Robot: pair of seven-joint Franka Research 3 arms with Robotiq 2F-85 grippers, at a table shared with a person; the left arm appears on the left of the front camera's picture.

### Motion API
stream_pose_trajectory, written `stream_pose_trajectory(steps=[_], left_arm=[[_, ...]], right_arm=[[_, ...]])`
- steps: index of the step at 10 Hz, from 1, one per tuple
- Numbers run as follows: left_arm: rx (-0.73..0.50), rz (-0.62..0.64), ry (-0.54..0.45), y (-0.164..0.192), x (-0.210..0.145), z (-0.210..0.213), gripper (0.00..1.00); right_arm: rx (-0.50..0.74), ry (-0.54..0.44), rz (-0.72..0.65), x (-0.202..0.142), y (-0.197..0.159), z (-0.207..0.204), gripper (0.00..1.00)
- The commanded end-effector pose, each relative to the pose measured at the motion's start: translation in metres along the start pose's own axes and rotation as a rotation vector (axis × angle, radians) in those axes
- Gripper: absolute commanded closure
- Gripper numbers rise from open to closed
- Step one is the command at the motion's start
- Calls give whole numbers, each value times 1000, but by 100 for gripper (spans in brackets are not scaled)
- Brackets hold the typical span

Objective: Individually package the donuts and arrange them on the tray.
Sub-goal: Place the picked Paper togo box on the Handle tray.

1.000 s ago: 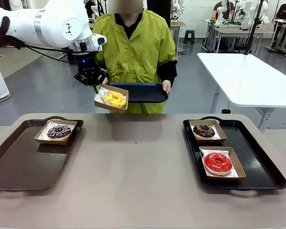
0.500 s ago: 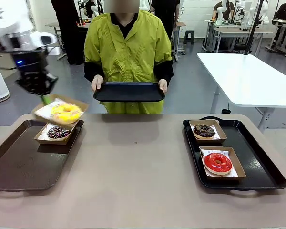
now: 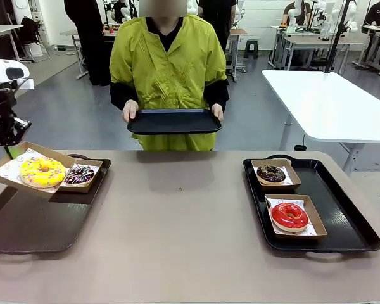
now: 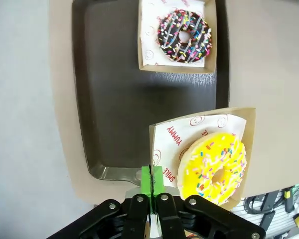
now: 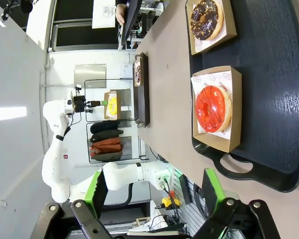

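Note:
My left gripper is shut on the back edge of a cardboard box that holds the yellow sprinkled donut, hanging over the far left end of the left tray. In the left wrist view the green pads pinch the box's paper-lined rim beside the yellow donut. The boxed chocolate donut with sprinkles sits on that tray's far corner. The dark chocolate donut and the red donut lie boxed on the right tray. My right gripper is open off beside the right tray.
A person in a yellow-green jacket stands at the far side, holding an empty black tray in both hands above the table edge. The brown tabletop stretches between the two trays. A white table stands at the back right.
My left gripper has carried the boxed yellow donut from beside the person's tray to the left and down, over the left tray's far end. The boxes on the right tray have not moved.

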State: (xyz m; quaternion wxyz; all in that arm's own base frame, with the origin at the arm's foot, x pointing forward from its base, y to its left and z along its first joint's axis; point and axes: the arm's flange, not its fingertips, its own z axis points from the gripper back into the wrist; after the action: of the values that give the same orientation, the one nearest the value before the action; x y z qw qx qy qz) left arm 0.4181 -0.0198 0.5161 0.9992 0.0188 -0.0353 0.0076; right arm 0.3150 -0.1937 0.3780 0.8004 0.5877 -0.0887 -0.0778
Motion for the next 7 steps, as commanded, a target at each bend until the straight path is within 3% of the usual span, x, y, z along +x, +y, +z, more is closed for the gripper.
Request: stream_pose_trajectory(steps=[1,6,7], left_arm=[[-9,-34,9,-2,-1,1,99],[0,-16,5,-3,0,-1,99],[5,-76,8,5,-3,-13,99]], right_arm=[[6,7,-10,-3,1,1,0],[6,7,-10,-3,1,1,0],[6,7,-10,-3,1,1,0]])
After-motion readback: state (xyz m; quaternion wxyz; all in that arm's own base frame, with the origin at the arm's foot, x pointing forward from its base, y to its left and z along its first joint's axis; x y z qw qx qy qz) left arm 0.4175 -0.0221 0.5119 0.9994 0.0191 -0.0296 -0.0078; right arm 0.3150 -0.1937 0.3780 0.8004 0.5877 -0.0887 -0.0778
